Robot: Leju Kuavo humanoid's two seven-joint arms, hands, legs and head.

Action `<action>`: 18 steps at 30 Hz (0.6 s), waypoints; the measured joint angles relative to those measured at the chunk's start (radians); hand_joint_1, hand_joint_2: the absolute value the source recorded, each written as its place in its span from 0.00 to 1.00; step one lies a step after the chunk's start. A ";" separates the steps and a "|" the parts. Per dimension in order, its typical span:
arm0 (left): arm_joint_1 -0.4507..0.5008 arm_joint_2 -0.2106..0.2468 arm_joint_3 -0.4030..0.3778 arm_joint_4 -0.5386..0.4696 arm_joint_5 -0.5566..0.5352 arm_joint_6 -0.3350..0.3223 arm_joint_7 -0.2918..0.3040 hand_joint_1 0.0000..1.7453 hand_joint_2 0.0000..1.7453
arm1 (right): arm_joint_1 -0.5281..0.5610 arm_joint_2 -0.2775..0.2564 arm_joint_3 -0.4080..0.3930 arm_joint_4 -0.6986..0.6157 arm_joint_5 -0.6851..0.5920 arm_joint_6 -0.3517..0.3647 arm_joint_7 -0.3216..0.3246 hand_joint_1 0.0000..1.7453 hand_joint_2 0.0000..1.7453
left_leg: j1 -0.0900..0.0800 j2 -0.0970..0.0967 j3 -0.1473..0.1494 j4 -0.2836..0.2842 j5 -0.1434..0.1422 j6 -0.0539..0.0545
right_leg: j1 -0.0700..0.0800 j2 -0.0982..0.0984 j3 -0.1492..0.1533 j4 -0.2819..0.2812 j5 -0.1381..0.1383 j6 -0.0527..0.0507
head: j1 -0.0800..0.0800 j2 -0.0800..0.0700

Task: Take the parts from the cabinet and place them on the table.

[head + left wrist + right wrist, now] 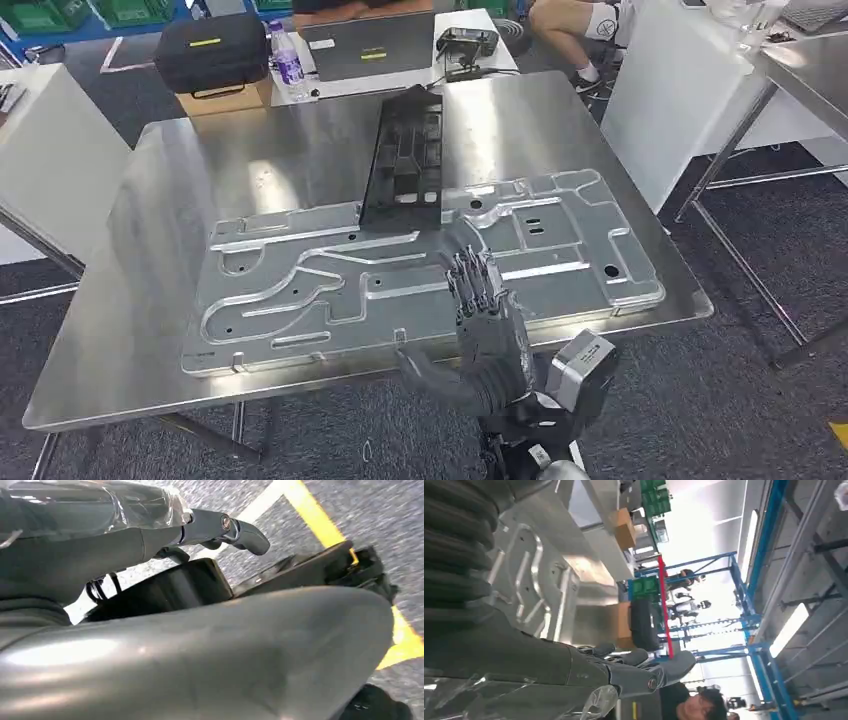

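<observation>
Flat on the steel table (pixel 150 300) lies the big stamped aluminium plate (pixel 300 290), its ribs and channels facing up, running nearly the full width of the tabletop. A black plastic moulded part (pixel 408 160) rests with its near end on the far edge of that plate and its far end toward the back of the table, slightly angled.

The right hand (pixel 480 320) is raised over the front edge of the table, just in front of the plate's near-right portion, palm turned inward, with the fingers (pixel 470 275) extended straight and held close together and the thumb (pixel 425 372) standing out to the side. It holds nothing; the fingertips overlap the plate in the head view, but whether they touch it cannot be told. The black part lies well beyond the fingertips, apart from the hand. In the right wrist view the same hand (pixel 624 672) shows its fingers stretched out beside the plate (pixel 531 587).

The left hand (pixel 220 530) hangs down over grey floor with a yellow line (pixel 320 525); one finger is straight, and the rest cannot be made out.

Behind the table sit a black case (pixel 210 50), a water bottle (pixel 287 60) and a laptop (pixel 368 45), with people seated beyond.
</observation>
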 joint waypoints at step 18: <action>-0.022 0.000 0.000 0.000 0.012 0.015 -0.003 0.00 0.00 | 0.019 -0.010 -0.040 -0.029 0.021 0.013 -0.021 0.00 1.00 | -0.014 0.005 0.081 -0.334 0.148 0.045 | -0.011 0.000 0.065 0.089 -0.050 0.056 | 0.003 0.000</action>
